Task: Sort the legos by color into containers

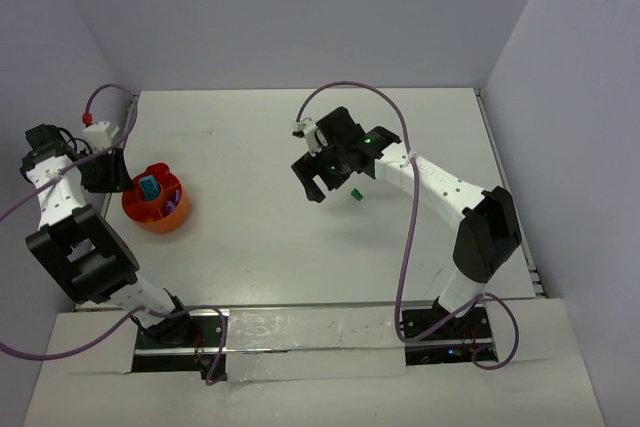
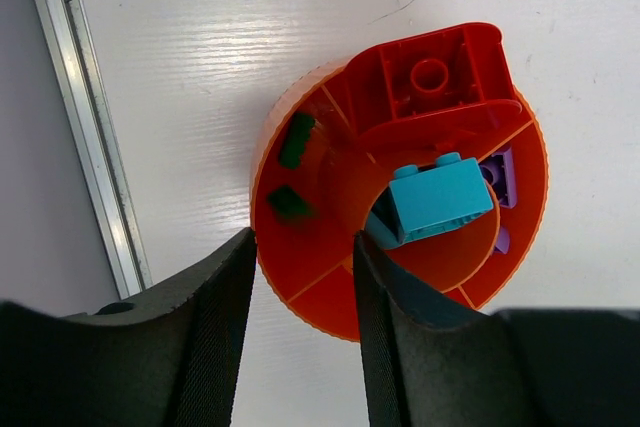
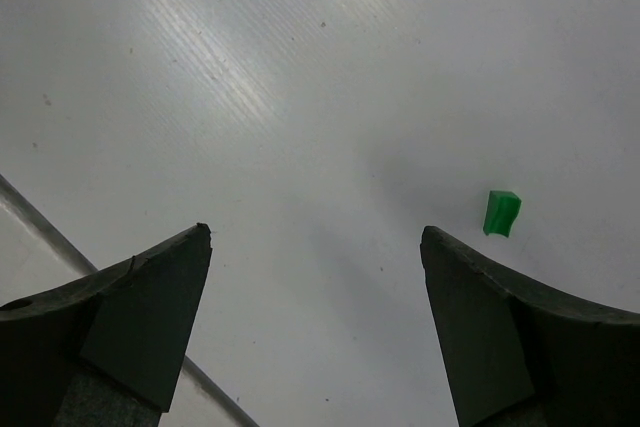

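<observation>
The orange divided bowl (image 1: 157, 209) sits at the table's left. In it lie a red lego (image 2: 430, 77), a teal lego (image 2: 440, 197), purple legos (image 2: 500, 175) and two dark green legos (image 2: 297, 139), each colour in its own compartment. My left gripper (image 2: 300, 247) is open; its fingers stand either side of the bowl's near rim, one outside and one over the inside. One small green lego (image 3: 502, 213) lies on the table. Open and empty, my right gripper (image 3: 315, 237) hovers beside it, the lego just past the right fingertip (image 3: 440, 247). In the top view that green lego (image 1: 355, 194) is right of the right gripper (image 1: 315, 187).
A metal rail (image 2: 90, 127) runs along the table's left edge close to the bowl. Grey walls enclose the table on the left, back and right. Purple cables (image 1: 405, 237) hang off both arms.
</observation>
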`<state>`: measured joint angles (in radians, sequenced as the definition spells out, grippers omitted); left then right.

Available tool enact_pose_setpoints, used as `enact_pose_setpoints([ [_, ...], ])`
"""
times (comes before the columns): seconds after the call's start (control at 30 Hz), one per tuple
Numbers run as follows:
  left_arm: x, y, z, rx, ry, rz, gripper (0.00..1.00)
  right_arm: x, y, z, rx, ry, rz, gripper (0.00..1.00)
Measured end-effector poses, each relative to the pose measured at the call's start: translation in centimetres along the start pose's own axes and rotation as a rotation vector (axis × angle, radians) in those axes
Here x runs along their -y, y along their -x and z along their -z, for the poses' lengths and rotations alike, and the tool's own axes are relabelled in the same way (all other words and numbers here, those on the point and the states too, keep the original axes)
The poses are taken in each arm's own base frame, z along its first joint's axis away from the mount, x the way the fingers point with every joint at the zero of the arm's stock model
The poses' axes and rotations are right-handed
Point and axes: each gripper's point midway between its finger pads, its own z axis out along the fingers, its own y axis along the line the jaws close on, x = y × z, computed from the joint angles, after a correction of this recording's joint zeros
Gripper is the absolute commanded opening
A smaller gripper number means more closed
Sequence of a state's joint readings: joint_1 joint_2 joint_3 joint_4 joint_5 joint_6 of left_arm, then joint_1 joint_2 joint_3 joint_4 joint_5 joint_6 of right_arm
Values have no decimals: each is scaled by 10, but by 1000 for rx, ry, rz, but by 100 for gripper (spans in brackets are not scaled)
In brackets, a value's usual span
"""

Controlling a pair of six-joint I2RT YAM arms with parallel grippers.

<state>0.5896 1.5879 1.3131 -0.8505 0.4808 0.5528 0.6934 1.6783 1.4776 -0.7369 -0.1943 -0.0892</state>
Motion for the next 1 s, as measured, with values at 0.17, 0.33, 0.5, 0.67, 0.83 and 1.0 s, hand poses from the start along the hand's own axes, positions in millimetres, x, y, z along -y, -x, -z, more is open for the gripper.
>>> enact_pose_setpoints([
  [0.17,0,6,6,15,9,-5,52,9,-11,-4,-27,-21,-11,83],
  [0.33,0,53,44,150,69,-45,54,37,-33,-8,-75,-81,-59,75],
  [0.5,30,120,96,352,96,-159,54,77,-57,-14,-138,-181,-119,70],
  [0.67,95,144,107,429,18,-288,55,110,-78,-26,-209,-256,-151,60],
  [0.83,132,141,95,416,-60,-319,55,121,-95,-45,-281,-269,-147,56],
  [1.0,137,137,89,400,-73,-296,55,125,-104,-63,-324,-260,-142,55],
])
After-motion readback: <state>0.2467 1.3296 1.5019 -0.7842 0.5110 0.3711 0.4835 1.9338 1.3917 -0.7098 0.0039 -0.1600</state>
